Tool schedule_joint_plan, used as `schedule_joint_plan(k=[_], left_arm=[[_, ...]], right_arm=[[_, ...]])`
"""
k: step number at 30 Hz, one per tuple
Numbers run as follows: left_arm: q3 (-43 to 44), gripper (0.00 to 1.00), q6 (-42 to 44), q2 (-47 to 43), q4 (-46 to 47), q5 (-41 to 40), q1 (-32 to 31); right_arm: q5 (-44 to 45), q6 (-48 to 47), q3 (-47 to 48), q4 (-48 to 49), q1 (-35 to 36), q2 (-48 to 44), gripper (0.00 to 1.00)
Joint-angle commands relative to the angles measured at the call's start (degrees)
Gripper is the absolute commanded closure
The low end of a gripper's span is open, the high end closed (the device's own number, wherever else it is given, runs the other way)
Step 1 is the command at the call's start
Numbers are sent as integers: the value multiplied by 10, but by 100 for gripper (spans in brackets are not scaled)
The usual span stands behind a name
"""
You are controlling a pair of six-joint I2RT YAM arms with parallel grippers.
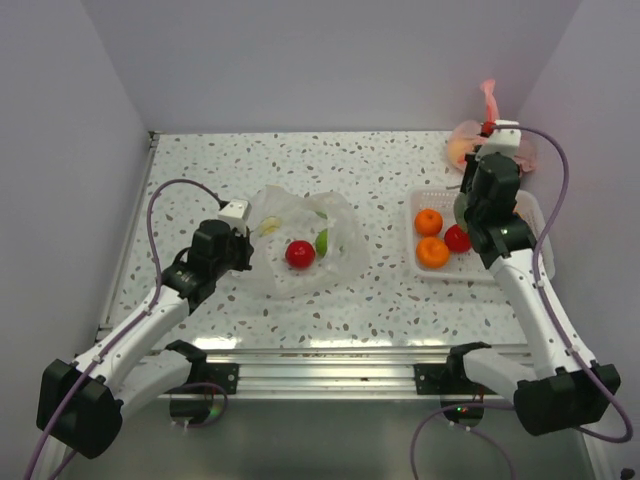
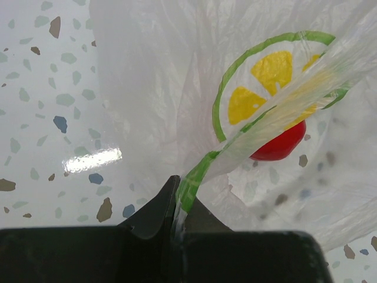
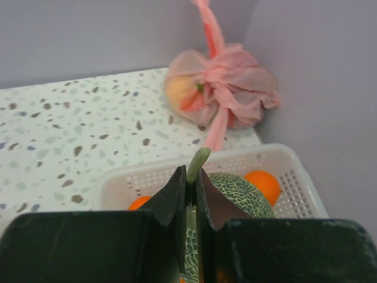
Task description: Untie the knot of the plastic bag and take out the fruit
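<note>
The clear plastic bag [image 1: 340, 255] lies loose and spread out mid-table, and no knot shows on it. A red fruit [image 1: 299, 253] and a green fruit [image 1: 322, 241] lie in it. My left gripper [image 1: 247, 245] is shut on the bag's left edge; in the left wrist view the gripper [image 2: 178, 190] pinches a green-printed fold of the bag [image 2: 153, 88], with the red fruit [image 2: 278, 146] behind. My right gripper [image 3: 191, 175] is shut on the stem [image 3: 198, 160] of a netted green melon [image 3: 238, 188] and holds it over the white basket [image 3: 277, 158].
The white basket [image 1: 428, 198] at the right holds at least three oranges [image 1: 428, 221] [image 1: 433, 252] and a red fruit [image 1: 458, 238]. A knotted pink bag [image 1: 468, 148] with fruit sits behind it in the far right corner; it also shows in the right wrist view [image 3: 227, 88]. Walls enclose the table.
</note>
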Motion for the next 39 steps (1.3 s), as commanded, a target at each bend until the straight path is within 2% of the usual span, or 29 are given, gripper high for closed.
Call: schedule_joint_plan(k=[1, 4, 8, 12, 13, 19, 20, 23, 27, 32, 36, 37, 39], left_arm=[[8, 100, 2, -6, 13, 3, -1], [8, 100, 2, -5, 15, 4, -1], [9, 100, 2, -1, 16, 5, -1], [9, 100, 3, -3, 14, 4, -1], [8, 100, 3, -4, 15, 4, -1], [9, 100, 3, -5, 15, 4, -1], [9, 100, 3, -5, 15, 4, -1], [9, 100, 3, -4, 16, 4, -1], [9, 100, 3, -3, 16, 4, -1], [9, 100, 3, -1, 17, 3, -1], [10, 100, 3, 3, 17, 3, -1], [10, 100, 3, 3, 16, 3, -1], [9, 100, 3, 3, 17, 2, -1]], right_arm=[[17, 54, -24, 82, -81, 8, 100], [14, 72, -45, 109, -131, 25, 100], [-1, 99, -50, 107, -157, 60, 100], [-29, 117, -43, 89, -158, 80, 88], [-37, 120, -41, 81, -158, 84, 76], [-69, 126, -23, 43, -158, 85, 42], [-78, 126, -19, 37, -158, 79, 30], [-128, 124, 0, 11, -157, 68, 14], [-204, 106, 44, -45, -145, 65, 2], [-225, 37, 103, -100, -24, 56, 1], [-261, 21, 127, -113, 70, 61, 1], [-259, 19, 132, -113, 119, 64, 1], [-255, 0, 145, -118, 169, 75, 1]])
